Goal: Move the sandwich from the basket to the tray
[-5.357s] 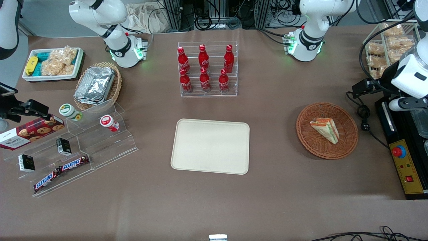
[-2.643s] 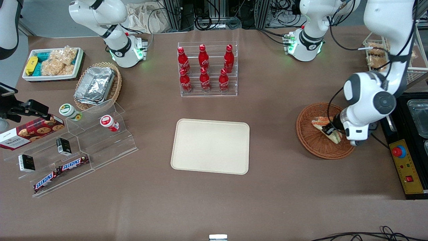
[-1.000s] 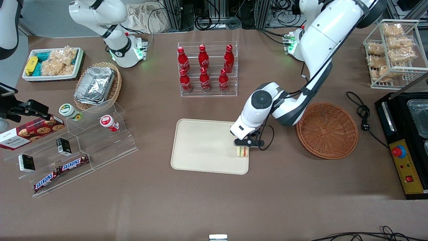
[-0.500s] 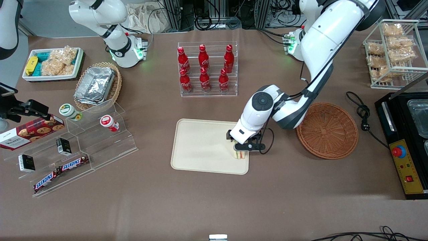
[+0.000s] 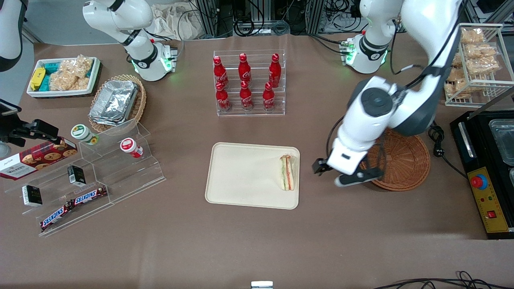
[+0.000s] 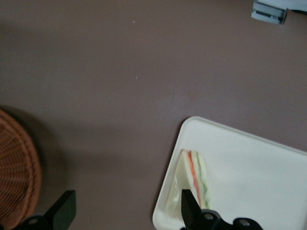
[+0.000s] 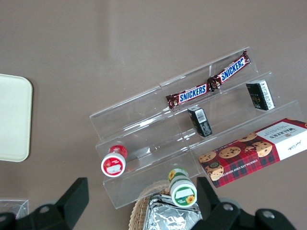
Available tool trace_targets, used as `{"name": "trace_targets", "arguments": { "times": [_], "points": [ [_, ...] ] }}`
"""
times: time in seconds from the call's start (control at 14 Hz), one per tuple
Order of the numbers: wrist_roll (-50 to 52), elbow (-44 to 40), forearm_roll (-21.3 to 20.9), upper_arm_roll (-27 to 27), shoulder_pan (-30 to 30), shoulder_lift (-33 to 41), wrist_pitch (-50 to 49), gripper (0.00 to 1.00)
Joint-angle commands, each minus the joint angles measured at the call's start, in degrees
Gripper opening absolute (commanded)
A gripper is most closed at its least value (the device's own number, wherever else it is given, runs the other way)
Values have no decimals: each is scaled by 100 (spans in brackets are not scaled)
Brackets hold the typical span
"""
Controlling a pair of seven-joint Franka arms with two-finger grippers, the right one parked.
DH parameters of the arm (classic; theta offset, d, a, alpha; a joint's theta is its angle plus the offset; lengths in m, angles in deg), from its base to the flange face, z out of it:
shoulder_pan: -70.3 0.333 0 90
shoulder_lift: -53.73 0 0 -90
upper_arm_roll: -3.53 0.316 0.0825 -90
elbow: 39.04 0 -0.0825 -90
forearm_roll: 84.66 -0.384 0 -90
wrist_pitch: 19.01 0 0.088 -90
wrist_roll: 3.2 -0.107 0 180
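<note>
The sandwich (image 5: 287,172) lies on the cream tray (image 5: 245,176), along the tray's short edge nearest the working arm's end, with its green and orange filling showing. My gripper (image 5: 336,174) hangs open and empty above the bare table between the tray and the reddish-brown basket (image 5: 401,160), which holds nothing. In the left wrist view the sandwich (image 6: 192,184) rests at the tray's rim (image 6: 249,163), the basket (image 6: 17,177) shows at one edge, and the gripper (image 6: 125,213) has only brown table between its spread fingers.
A clear rack of red cola bottles (image 5: 249,84) stands farther from the front camera than the tray. Toward the parked arm's end are a stepped acrylic shelf of snacks (image 5: 92,172) and a tan basket of foil containers (image 5: 116,102). A black control box (image 5: 482,180) and cable (image 5: 437,140) flank the basket.
The gripper opened and let the sandwich go on the tray, then rose and swung away toward the basket. The sandwich now lies free on the tray.
</note>
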Motion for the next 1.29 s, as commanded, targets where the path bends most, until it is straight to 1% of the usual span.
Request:
{"name": "trace_targets", "arguments": {
  "times": [0.0, 0.07, 0.14, 0.21, 0.29, 0.43, 0.57, 0.71, 0.86, 0.93, 1.07, 1.21],
  "points": [
    [-781, -538, 520, 8, 260, 350, -1366, 99],
    [-897, -872, 521, 17, 322, 359, -1973, 99],
    [-1011, -1171, 512, 174, 331, 376, -2501, 99],
    [-1238, -1409, 547, 524, 253, 464, -2924, 99],
    [-1536, -1498, 669, 745, 217, 621, -3294, 99],
    [-2038, -1499, 740, 1201, 173, 1008, -3831, 99],
    [-2302, -1473, 758, 1589, 33, 1254, -4166, 99],
    [-2724, -1394, 767, 1774, 23, 1509, -4526, 99],
    [-2989, -1184, 776, 1950, 6, 1764, -4598, 99],
    [-2990, -1131, 784, 1977, 6, 1826, -4598, 99],
    [-2998, -1174, 1029, 2152, 6, 1827, -4589, 99],
    [-3016, -1244, 1039, 2162, -3, 1748, -4589, 99]
  ]
}}
